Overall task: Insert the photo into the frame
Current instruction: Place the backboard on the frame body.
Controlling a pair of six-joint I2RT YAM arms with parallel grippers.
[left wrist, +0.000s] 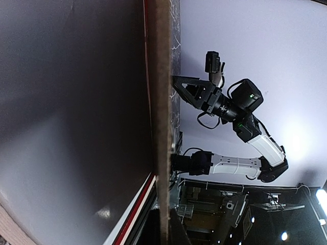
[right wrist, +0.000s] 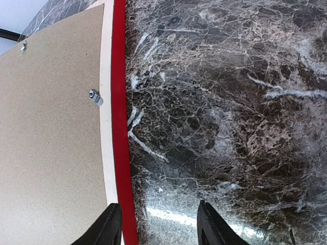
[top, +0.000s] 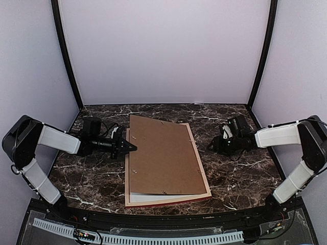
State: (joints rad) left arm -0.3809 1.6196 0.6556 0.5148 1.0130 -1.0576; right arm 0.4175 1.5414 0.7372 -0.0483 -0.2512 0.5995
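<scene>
The frame [top: 168, 200] lies face down on the marble table, its pale wood back up and its red side [right wrist: 120, 127] showing. A brown backing board [top: 163, 158] is tilted over it, its left edge held up off the frame. My left gripper [top: 130, 147] is shut on the board's left edge; in the left wrist view the board's edge [left wrist: 163, 112] runs up from between the fingertips of the left gripper [left wrist: 169, 229]. My right gripper [top: 217, 145] hovers open just right of the frame, over bare marble, and the right gripper [right wrist: 158, 229] holds nothing. The photo is hidden; a pale strip [top: 153, 195] peeks from under the board's near edge, unidentifiable.
A small metal turn clip [right wrist: 95, 97] sits on the frame's back by the board [right wrist: 51, 143]. Dark marble [right wrist: 219, 117] spreads to the right of the frame. Pale walls enclose the table on three sides, with black posts [top: 65, 56] at the back corners.
</scene>
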